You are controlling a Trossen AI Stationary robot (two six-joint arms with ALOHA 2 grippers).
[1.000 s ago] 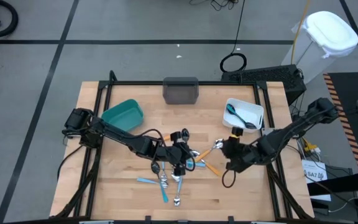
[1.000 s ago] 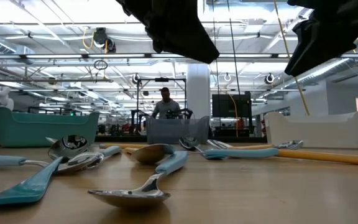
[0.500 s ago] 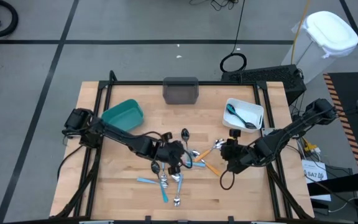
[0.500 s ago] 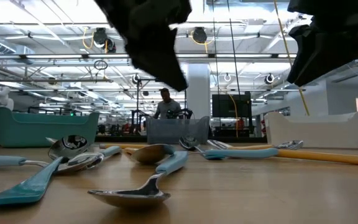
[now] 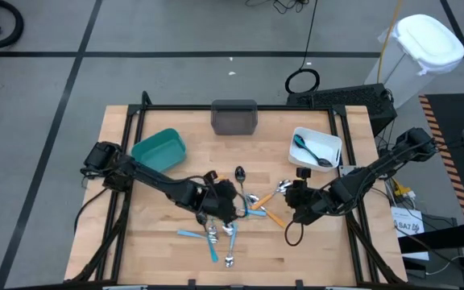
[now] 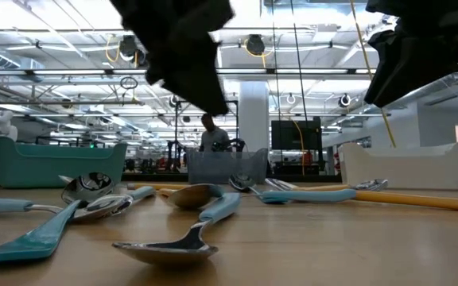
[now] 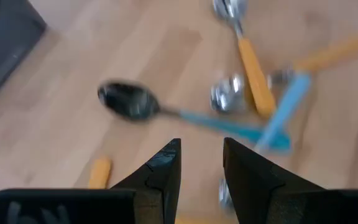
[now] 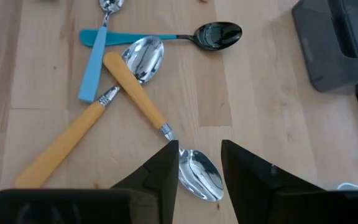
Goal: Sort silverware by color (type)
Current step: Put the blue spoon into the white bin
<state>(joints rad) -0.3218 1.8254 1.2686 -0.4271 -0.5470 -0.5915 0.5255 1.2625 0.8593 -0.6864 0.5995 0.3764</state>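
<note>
The silverware lies loose on the wooden table (image 5: pixel 159 242): a black-headed spoon with a blue handle (image 7: pixel 129 102), orange-handled spoons (image 8: pixel 135 87) crossing each other, and blue-handled spoons (image 5: pixel 213 250) nearer the front edge. My left gripper (image 7: pixel 201 168) hovers open over the middle of the pile (image 5: pixel 228 208), nothing between its fingers. My right gripper (image 8: pixel 199 165) hangs open above the pile's right side (image 5: pixel 290 201). A silver spoon head (image 8: pixel 202 177) on the table shows below its fingers, untouched.
A teal bin (image 5: pixel 159 149) stands at the far left and a grey bin (image 5: pixel 234 118) at the far middle. A white bin (image 5: pixel 316 147) at the far right holds a black spoon with a blue handle. Bare wood shows at the near left and right.
My left gripper has rolled about its own line, sunk a little and drifted toward the table's left edge, staying open above the pile. The silverware has not moved.
</note>
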